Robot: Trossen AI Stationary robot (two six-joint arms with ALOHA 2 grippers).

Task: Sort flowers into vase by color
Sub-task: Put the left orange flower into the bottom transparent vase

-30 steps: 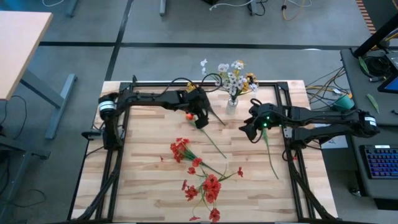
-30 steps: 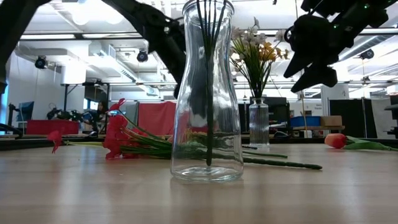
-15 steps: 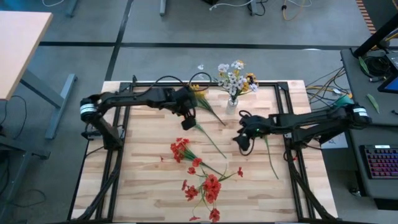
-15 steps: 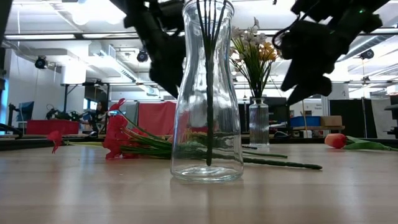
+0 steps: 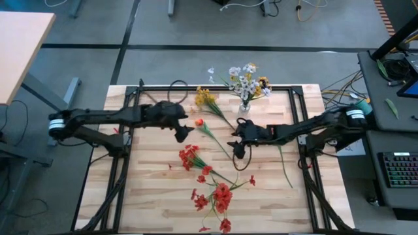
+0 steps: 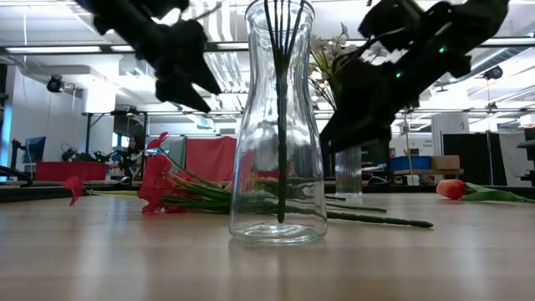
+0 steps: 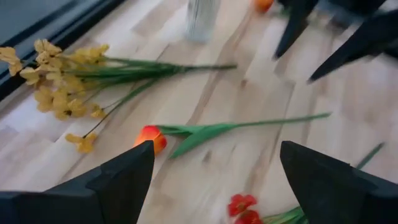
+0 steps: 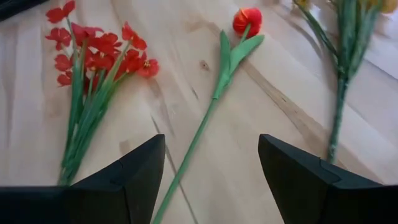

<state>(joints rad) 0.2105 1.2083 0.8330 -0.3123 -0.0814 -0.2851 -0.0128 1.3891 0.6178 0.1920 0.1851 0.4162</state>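
**Both arms hanging over a lone tulip**

From overhead, the left gripper (image 5: 182,132) is hovering centre-left of the frame, the right gripper (image 5: 239,147) sitting right of centre, with the orange tulip (image 5: 199,122) lying flat between them. Each wrist view is showing its own fingers spread wide, gripping nothing.

The wrist pictures are giving what the overhead blurs: the tulip's leaf and stem, the yellow spray (image 7: 68,78) beside it, the red bunch (image 8: 93,62) fanned on the table (image 5: 144,196).

At table height, a clear carafe (image 6: 280,125) is filling the middle, showing the stems behind; a small vase (image 5: 243,108) of white blossoms is standing at the upper centre.
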